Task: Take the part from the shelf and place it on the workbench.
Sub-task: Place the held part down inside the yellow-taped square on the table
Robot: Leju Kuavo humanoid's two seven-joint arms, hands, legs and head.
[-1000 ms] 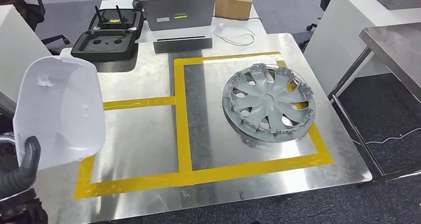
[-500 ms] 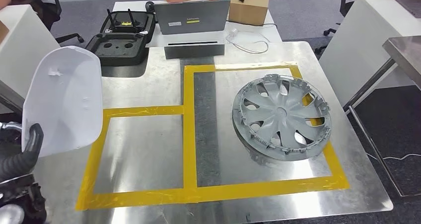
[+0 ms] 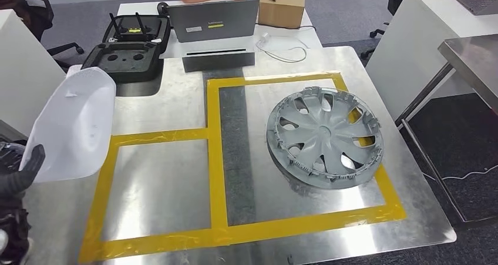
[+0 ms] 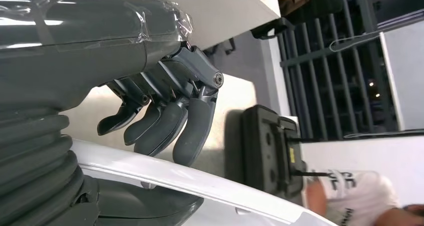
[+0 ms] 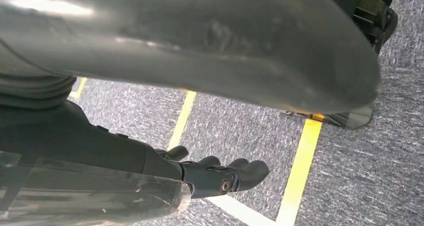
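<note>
Grey hubcap [image 3: 324, 138] inside yellow tape [image 3: 216, 159]; laptop [image 3: 214, 19] behind

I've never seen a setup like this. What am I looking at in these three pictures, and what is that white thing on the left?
This is a humanoid robot with two arms, each ending in a hand. The wide picture is taken from the robot's head, looking down at a metal workbench marked with yellow tape. A grey wheel cover lies inside the right taped box. Beyond the bench are a laptop, a cardboard box and a black case.

The other two pictures come from cameras at the wrists. The left hand holds the white plastic part, thumb on one face and fingers on the other, at the bench's left edge. The right hand hangs above grey carpet, its fingers open and holding nothing.
</note>
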